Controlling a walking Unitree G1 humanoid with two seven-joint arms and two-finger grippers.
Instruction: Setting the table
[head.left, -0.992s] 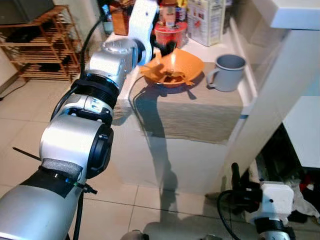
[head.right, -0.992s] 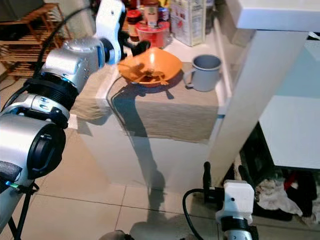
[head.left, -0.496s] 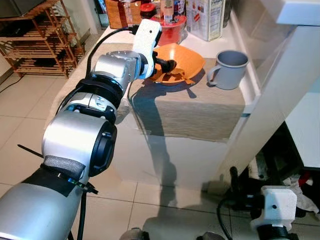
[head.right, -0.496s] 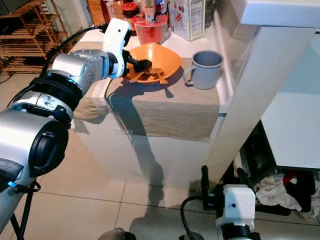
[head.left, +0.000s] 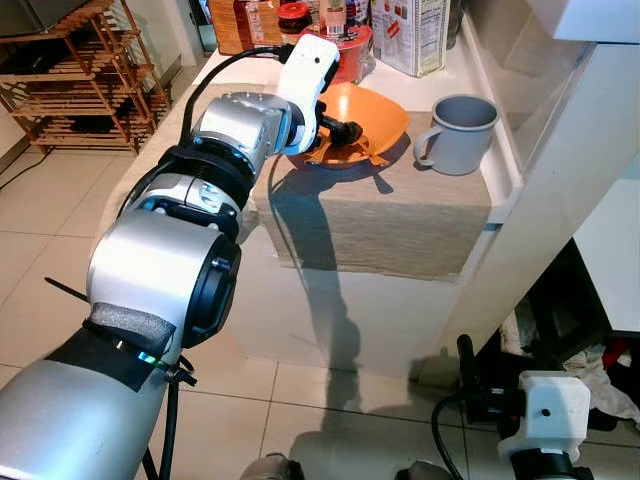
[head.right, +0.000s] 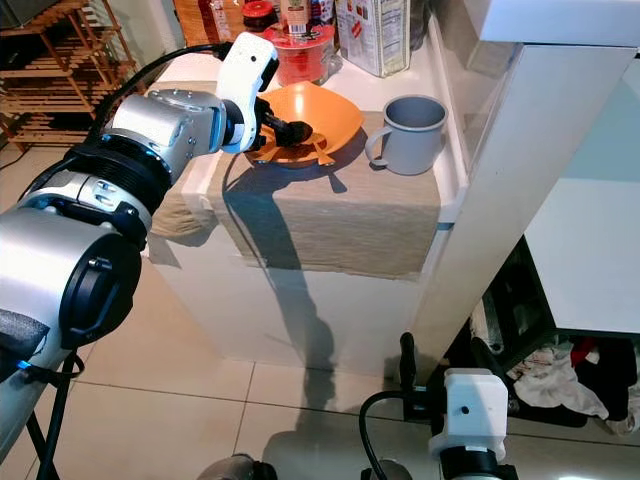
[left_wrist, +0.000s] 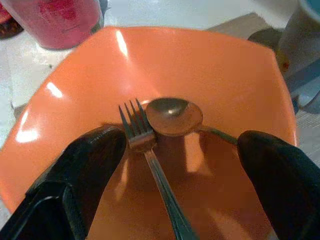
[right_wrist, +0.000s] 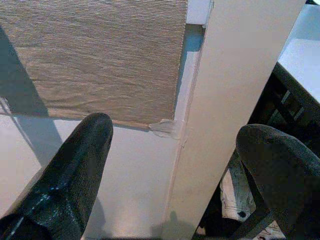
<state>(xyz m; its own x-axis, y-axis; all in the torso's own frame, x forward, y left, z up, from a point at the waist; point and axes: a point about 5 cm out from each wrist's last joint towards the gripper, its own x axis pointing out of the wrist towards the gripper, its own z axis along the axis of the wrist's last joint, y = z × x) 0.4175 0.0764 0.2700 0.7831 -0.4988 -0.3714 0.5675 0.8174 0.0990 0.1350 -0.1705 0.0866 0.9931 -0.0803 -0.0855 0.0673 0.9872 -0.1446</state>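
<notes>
reaching: your left gripper (left_wrist: 182, 165) hangs over the near side of the orange bowl (left_wrist: 225, 75), with the arm stretched across the counter so the wrist camera looks at a slant onto the cutlery.
pincer state: you have the two black fingers (left_wrist: 85, 170) spread wide, one either side of the cutlery, and they hold nothing; neither pad touches metal as far as you can see.
why that stance: the wide spread reads as a line-up for a pinch from above, and the fork handle runs right through the gap, so the fork looks like your likely pick.
fork (left_wrist: 150, 155): it lies between the fingers, tines pointing away from the wrist and close beside one finger, handle running back under the gripper.
spoon (left_wrist: 175, 116): you see it just past the fingertips, its bowl against the fork's tines, its handle angling off toward the other finger.
look of the cutlery: both are plain, thin, shiny metal lying flat on a glossy curved surface, so judge them slippery and hard to get under.
bowl's place: it sits at the far end of the beige cloth (head.left: 390, 225).
mug (head.left: 462, 134): the grey mug stands beyond the gripper's right side, apart from the bowl.
right gripper (right_wrist: 175, 165): it hangs idle and low by the counter's side, fingers spread and empty.
</notes>
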